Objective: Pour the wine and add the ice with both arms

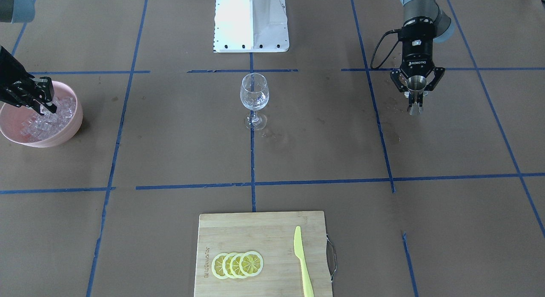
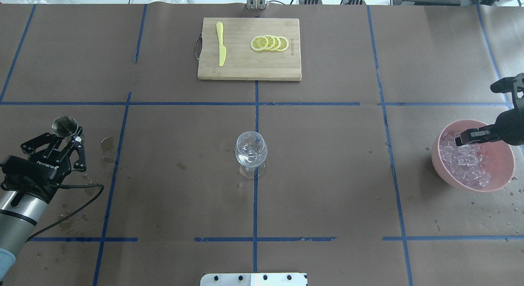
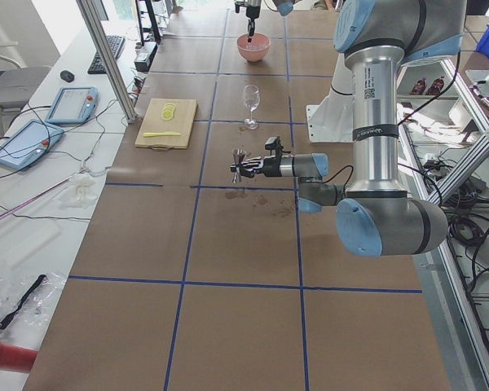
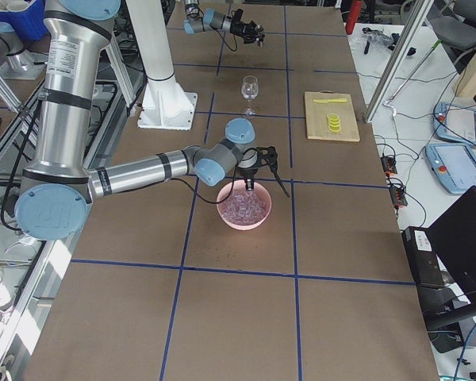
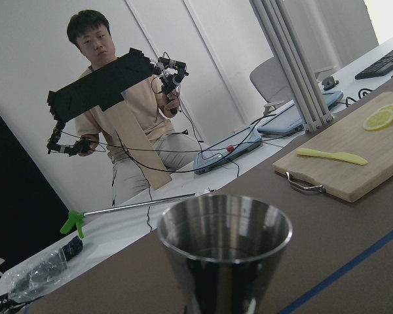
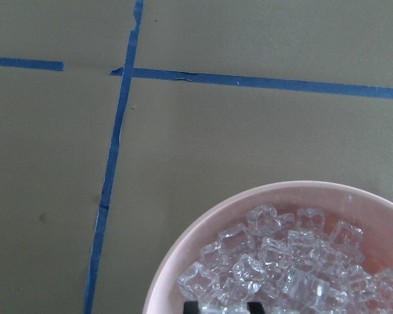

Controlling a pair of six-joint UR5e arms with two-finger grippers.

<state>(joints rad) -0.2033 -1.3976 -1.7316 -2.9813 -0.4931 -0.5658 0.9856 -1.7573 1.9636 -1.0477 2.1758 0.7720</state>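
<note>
Front-facing view, upper right: left arm (image 1: 419,16), jaws clamped on the waist of a steel jigger (image 1: 415,86), mouth upward. Left edge: right arm (image 1: 12,7), jaws down inside a pink bowl (image 1: 72,127) heaped with ice (image 1: 47,120). Centre: wine glass (image 1: 254,95) upright on a blue tape line, clear glints inside, liquid or cubes not to be told apart. Bottom: wooden board (image 1: 264,233) with overlapping lemon slices (image 1: 238,264) and a yellow knife (image 1: 302,263).

Overhead view: jigger at left middle, wet patches (image 2: 107,144) on the table (image 2: 327,175) just beside; glass at centre; bowl at right edge, well apart from both.

Left side view, centre: near arm's forearm stretched level, jigger at its tip, clear of the table.

Right side view, centre: near arm reaching over the bowl, jaws pointing down into the cubes.

Left wrist view: jigger mouth filling the lower centre, interior dark and mirror-like, wine not made out.

Right wrist view: bowl and ice at lower right. Two black fingertips (image 6: 191,306) at the bottom edge, standing apart among the cubes; no telling whether a cube pinched.
</note>
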